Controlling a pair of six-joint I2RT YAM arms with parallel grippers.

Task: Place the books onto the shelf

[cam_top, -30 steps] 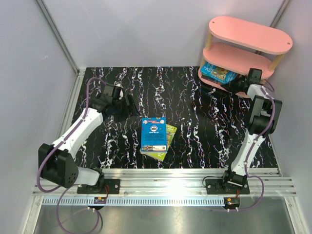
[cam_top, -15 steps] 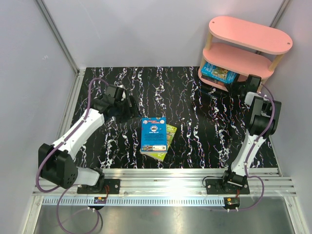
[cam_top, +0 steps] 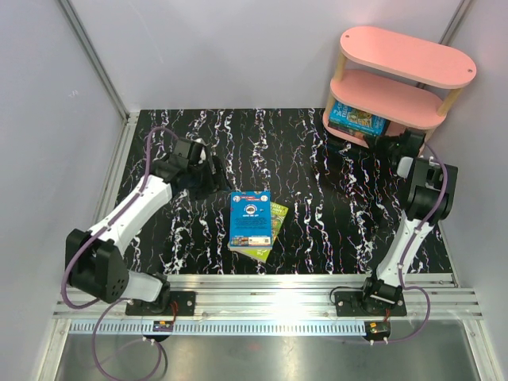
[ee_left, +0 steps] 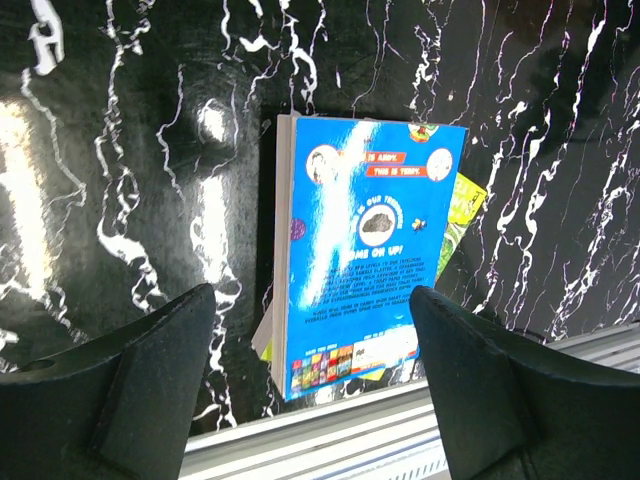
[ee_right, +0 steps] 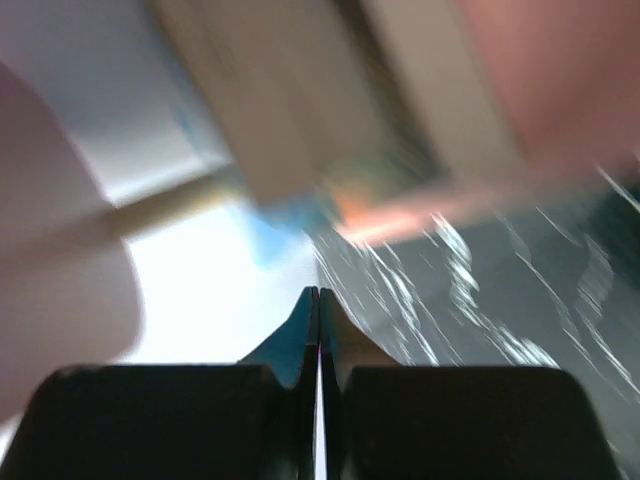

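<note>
your left gripper [ee_left: 312, 300] hangs spread wide beside the blue book [ee_left: 365, 250], which lies on a yellow-green book [cam_top: 276, 228] mid-table. straddle its long edges squarely and lift only the top one. your right gripper [ee_right: 318, 297] is pressed together, empty, beside the shelf [cam_top: 413, 59]. glare makes some of the cover text unreadable.

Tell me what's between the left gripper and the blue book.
Nothing but bare black marbled table lies between the left gripper and the blue book. The top view shows this.
</note>
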